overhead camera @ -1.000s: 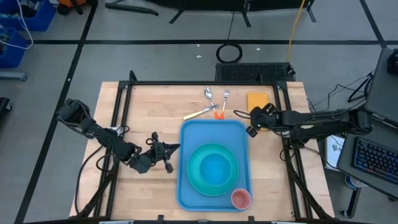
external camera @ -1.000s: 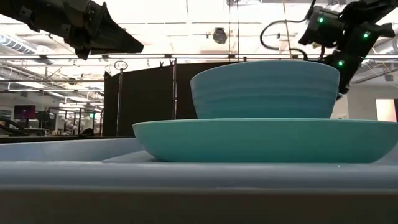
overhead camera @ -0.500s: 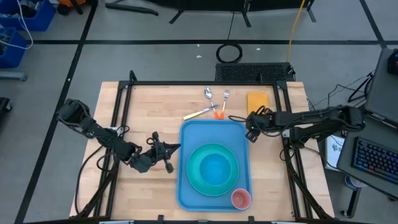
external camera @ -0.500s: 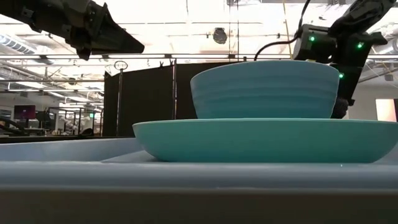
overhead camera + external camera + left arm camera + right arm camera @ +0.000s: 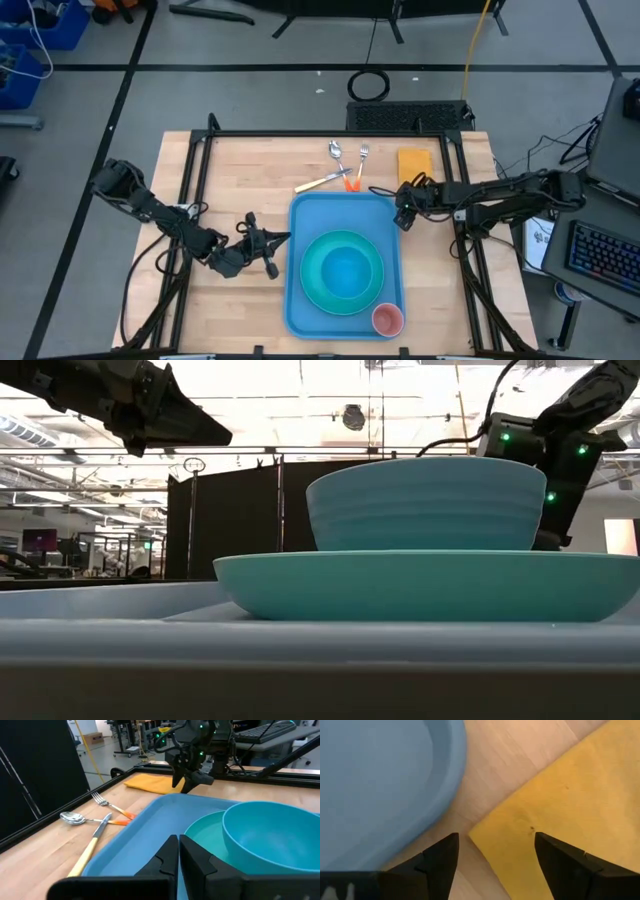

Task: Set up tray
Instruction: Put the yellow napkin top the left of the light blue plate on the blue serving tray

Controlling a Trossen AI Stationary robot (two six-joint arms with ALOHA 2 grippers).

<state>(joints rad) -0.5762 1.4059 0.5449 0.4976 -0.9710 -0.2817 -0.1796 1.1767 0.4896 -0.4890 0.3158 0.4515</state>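
**Right gripper low over the yellow cloth's corner, beside the tray**

Reaching in from the right side, the right gripper (image 5: pixel 403 208) hangs just off the far right corner of the tray (image 5: pixel 312 215), its two fingers (image 5: pixel 440 857) spread apart with nothing between them. Its wrist view shows the corner of a yellow cloth (image 5: pixel 555 795) lying in the gap between the fingers, with bare wood separating the cloth from the tray's rounded rim (image 5: pixel 451 775).

The light-blue tray lies flat on the wooden surface (image 5: pixel 230 180), slightly right of centre, long side running front to back. On it rests a turquoise plate (image 5: pixel 315 285) with a blue bowl (image 5: pixel 347 268) seated inside it, and a small pink cup (image 5: pixel 388 319) stands in the tray's near right corner.

Just beyond the tray's far edge lie a spoon (image 5: pixel 336 152), a fork (image 5: pixel 361 157) with an orange handle, and a knife (image 5: pixel 318 183), close together on the wood.

The left gripper (image 5: pixel 268 243) waits left of the tray, fingers closed together and empty, pointing toward it.
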